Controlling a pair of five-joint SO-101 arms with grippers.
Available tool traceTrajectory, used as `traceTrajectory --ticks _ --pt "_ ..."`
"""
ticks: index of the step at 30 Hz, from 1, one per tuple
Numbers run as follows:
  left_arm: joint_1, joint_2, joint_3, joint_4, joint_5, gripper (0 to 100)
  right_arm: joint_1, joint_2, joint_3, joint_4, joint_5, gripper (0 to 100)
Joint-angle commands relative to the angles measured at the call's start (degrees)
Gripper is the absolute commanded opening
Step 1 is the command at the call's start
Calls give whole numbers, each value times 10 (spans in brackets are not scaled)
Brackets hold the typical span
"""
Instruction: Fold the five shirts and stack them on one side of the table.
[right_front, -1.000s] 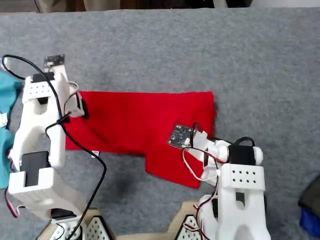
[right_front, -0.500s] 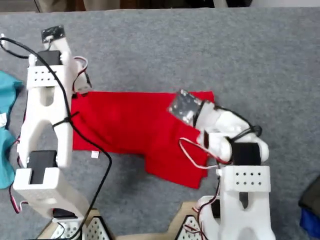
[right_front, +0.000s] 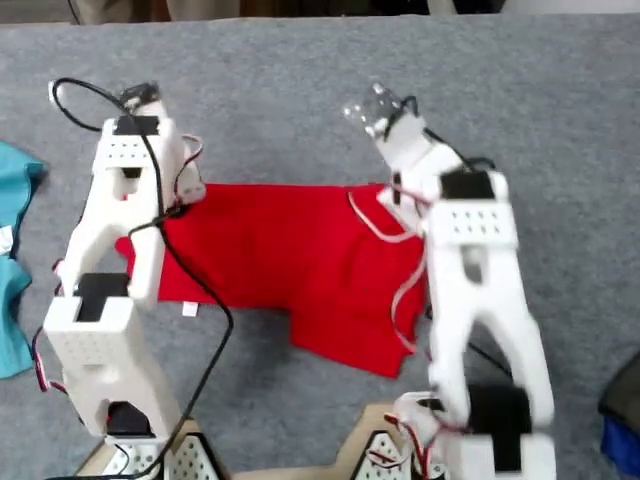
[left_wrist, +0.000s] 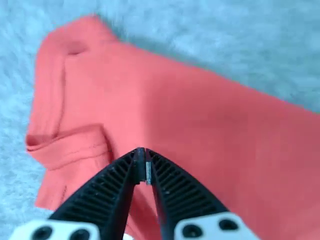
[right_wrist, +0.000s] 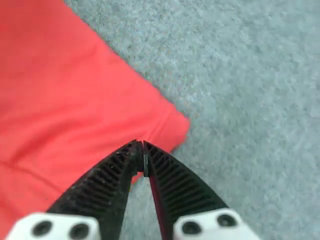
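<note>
A red shirt (right_front: 270, 250) lies folded into a long strip on the grey table (right_front: 300, 90), with a flap sticking out toward the near edge. My left gripper (right_front: 188, 190) hovers at the strip's far left corner. In the left wrist view it (left_wrist: 142, 165) is shut, with nothing between the fingers, above the red shirt (left_wrist: 210, 125) beside a folded sleeve. My right gripper (right_front: 398, 192) is at the far right corner. The right wrist view shows it (right_wrist: 140, 160) shut over the corner of the red shirt (right_wrist: 60, 90).
A teal shirt (right_front: 15, 260) lies at the table's left edge. A dark and blue cloth bundle (right_front: 622, 410) sits at the right edge. Bare grey table stretches beyond the red shirt's far edge.
My right arm has swung from the shirt's near side to its far edge. The red shirt has kept its shape.
</note>
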Motion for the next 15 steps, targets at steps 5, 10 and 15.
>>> traceTrajectory --ticks 5,10,15 --pt "-47 -4 -1 55 -60 19 -30 153 -156 -35 -20 9" --pt "-40 -1 26 55 -60 19 -33 232 -227 -35 -25 9" --pt "-46 -2 37 55 -61 19 -31 262 -245 -35 -24 9"
